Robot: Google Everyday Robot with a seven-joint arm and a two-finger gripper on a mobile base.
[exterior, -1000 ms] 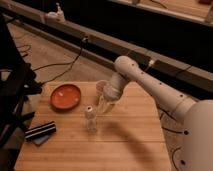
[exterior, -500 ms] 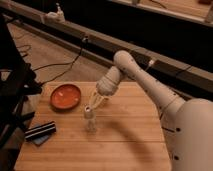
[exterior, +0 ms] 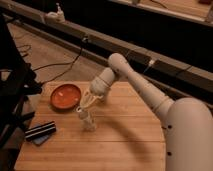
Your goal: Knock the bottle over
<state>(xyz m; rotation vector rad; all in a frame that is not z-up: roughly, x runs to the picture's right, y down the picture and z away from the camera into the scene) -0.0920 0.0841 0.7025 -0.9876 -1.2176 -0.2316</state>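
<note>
The bottle (exterior: 88, 121) is small, slim and whitish, and stands near the middle of the wooden table (exterior: 125, 145). Its top leans a little to the left. My gripper (exterior: 84, 105) reaches down from the upper right on the white arm (exterior: 135, 80). It is shut, and its tips are right at the bottle's cap, touching it or nearly so. Nothing is held in the gripper.
An orange-red bowl (exterior: 65, 96) lies on the table left of the gripper. A black striped object on a blue one (exterior: 40, 131) sits near the table's front left corner. Black equipment (exterior: 12, 95) stands beside the left edge. A dark rail runs behind the table.
The gripper has swung left and slightly up from beside the cup to the top of the bottle. The bottle now leans slightly.
</note>
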